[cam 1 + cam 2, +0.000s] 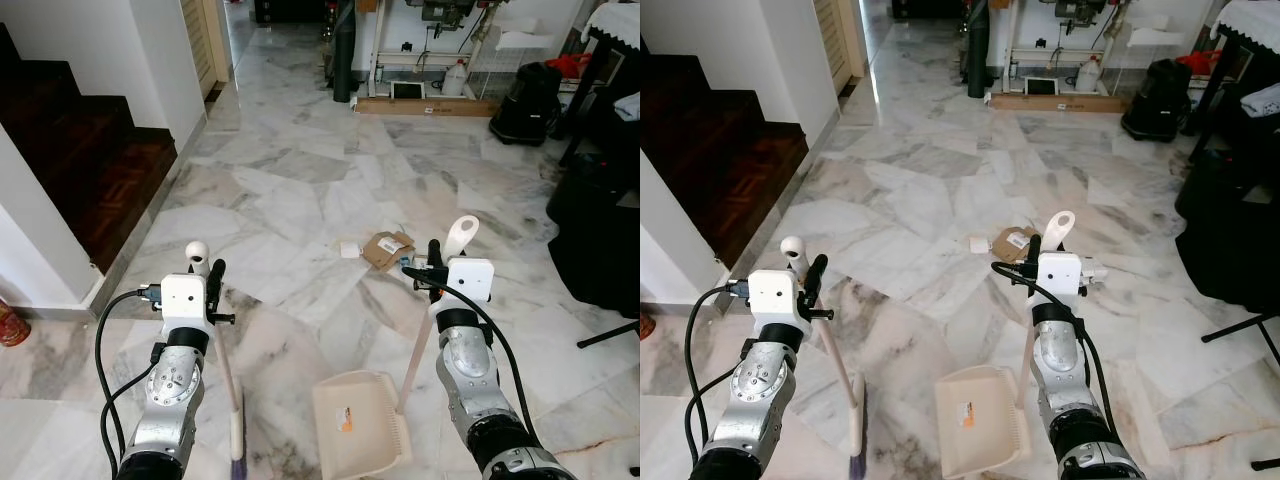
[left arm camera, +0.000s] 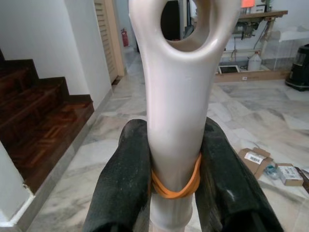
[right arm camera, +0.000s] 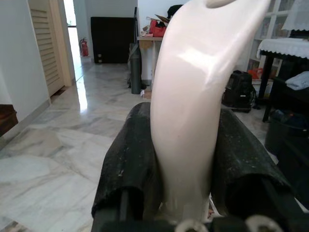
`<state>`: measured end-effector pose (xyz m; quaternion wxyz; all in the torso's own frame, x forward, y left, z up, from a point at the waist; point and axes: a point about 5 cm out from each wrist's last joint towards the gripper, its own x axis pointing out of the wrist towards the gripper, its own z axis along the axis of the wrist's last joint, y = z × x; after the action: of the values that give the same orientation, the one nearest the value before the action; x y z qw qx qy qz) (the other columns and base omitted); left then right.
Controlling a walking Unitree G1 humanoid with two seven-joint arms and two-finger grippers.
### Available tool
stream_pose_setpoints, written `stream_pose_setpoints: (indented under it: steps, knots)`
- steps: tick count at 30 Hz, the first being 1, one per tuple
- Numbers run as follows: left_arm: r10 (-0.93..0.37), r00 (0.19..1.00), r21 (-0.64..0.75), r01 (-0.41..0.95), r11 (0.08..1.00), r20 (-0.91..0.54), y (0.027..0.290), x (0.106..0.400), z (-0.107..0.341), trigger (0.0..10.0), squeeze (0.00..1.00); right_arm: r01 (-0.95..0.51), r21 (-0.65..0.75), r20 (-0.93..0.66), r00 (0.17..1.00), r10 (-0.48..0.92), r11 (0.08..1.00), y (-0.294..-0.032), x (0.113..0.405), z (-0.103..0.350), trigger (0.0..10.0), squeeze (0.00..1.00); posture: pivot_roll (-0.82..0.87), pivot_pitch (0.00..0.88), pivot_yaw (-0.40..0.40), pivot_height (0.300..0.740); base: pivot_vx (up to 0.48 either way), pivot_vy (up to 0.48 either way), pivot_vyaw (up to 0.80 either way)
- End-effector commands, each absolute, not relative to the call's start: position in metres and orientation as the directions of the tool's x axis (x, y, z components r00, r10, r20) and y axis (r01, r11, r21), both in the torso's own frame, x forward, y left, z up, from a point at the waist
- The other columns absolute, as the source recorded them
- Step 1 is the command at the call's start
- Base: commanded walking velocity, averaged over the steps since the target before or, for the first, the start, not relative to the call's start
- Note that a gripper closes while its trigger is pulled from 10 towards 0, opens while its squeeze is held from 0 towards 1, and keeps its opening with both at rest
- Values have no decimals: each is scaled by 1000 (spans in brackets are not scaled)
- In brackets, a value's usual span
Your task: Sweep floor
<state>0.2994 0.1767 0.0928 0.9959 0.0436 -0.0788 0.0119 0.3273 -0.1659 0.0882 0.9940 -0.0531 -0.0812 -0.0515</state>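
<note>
My left gripper [image 1: 208, 272] is shut on the cream broom handle [image 2: 178, 111], which has an orange rubber band round it between the fingers [image 2: 123, 179]. The broom's purple bristles [image 1: 238, 462] rest on the marble floor close before me. My right gripper [image 1: 436, 258] is shut on the cream dustpan handle [image 3: 190, 121]. The dustpan's pan [image 1: 358, 420] lies flat on the floor between my arms. Ahead lie a flattened cardboard box [image 1: 387, 248], a small white box [image 1: 349, 250] and bits of litter [image 1: 408, 261] beside it.
Dark wooden stairs [image 1: 95, 165] rise on the left behind a white wall. Black furniture [image 1: 600, 220] stands on the right, with a black bag [image 1: 526, 102] farther back. A sewing table and a white bottle [image 1: 456, 78] stand at the far wall. A red object [image 1: 10, 325] sits at the left edge.
</note>
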Motion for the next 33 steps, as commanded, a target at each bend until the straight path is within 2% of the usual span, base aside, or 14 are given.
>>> stream_pose_setpoints:
  steps: [1, 16, 25, 33]
  knots:
    - [4, 982, 87, -21, 996, 187, 175, 304, 101, 10000, 0, 121, -93, 189, 977, -102, 988, -169, 329, 94, 10000, 0, 104, 0, 16, 740, 322, 0, 0]
    - [-17, 983, 101, -2, 995, 182, 172, 304, 101, 10000, 0, 123, -81, 182, 978, -107, 989, -169, 330, 93, 10000, 0, 108, 0, 16, 740, 350, 0, 0]
    - [-19, 983, 103, 0, 995, 181, 172, 304, 100, 10000, 0, 122, -82, 178, 978, -106, 989, -169, 330, 93, 10000, 0, 113, 0, 13, 740, 362, 0, -677]
    - [-24, 984, 107, 5, 994, 179, 171, 303, 99, 10000, 0, 116, -91, 179, 979, -98, 989, -168, 330, 93, 10000, 0, 111, 0, 14, 740, 361, 0, 0]
